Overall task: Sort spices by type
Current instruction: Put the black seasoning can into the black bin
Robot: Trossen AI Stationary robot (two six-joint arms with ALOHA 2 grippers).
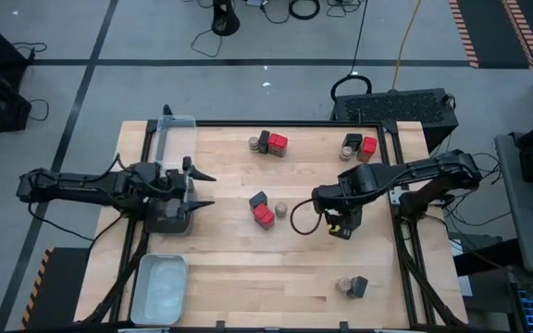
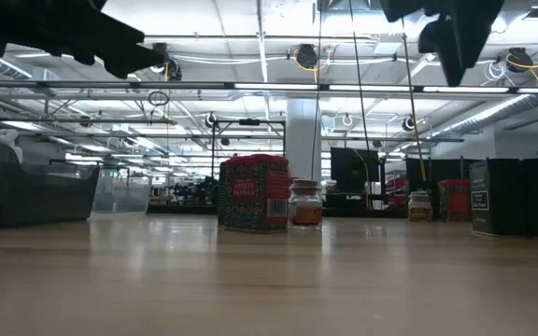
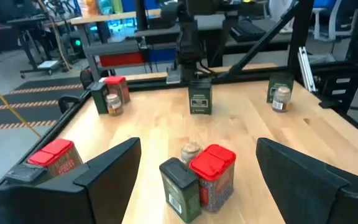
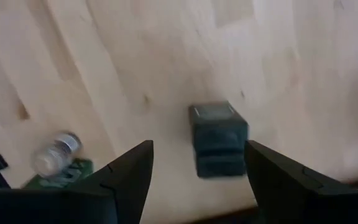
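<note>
Right gripper (image 1: 341, 225) hanging above a dark tin (image 4: 218, 139), fingers parted to either side of it and not touching; wrist bent down, arm stretched in from the bench's (image 1: 229, 277) 3 o'clock edge. Tin upright on the wood, boxy, black-green, flat lid.

Left gripper (image 1: 206, 189) spread wide, holding nothing, arm low and level from the 9 o'clock side, pointing at the centre.

At bench centre, a cluster (image 1: 265, 211): red tin, dark tin, round tan-lidded jar, packed together. At 12 o'clock, a jar, dark tin and red tin in a row (image 1: 268, 142). At 1 o'clock, a second trio (image 1: 358, 146) of the same kinds. At 5 o'clock, a jar beside a dark tin (image 1: 352, 286).

Clear tray (image 1: 175, 135) at 10 o'clock, pale tray (image 1: 159, 289) at 7 o'clock.
</note>
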